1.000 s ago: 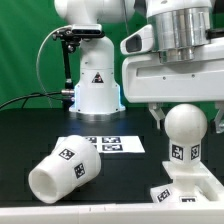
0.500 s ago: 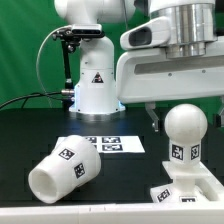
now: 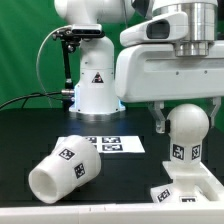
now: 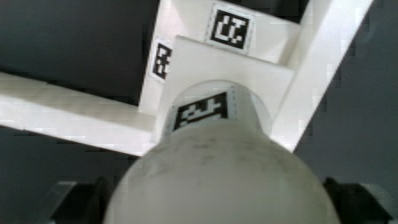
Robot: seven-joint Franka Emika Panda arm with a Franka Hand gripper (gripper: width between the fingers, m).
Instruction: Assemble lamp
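The matte white round-headed bulb (image 3: 187, 134) is seen upright on the blocky white square base (image 3: 186, 191), near on the black surface (image 3: 20, 140) at the exterior view's right. It is judged light, rigid and smooth, and is best taken across its round head. The hand (image 3: 187, 118) is set astride that head, and it is clenched on it.

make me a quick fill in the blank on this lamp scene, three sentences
1. The large tapered white shade lies on its ____ on the black table.
2. The round-headed white bulb stands ____ on the blocky square white base.
3. Of the three lamp parts, the gripper hangs over the ____.
Missing words: side; upright; bulb.
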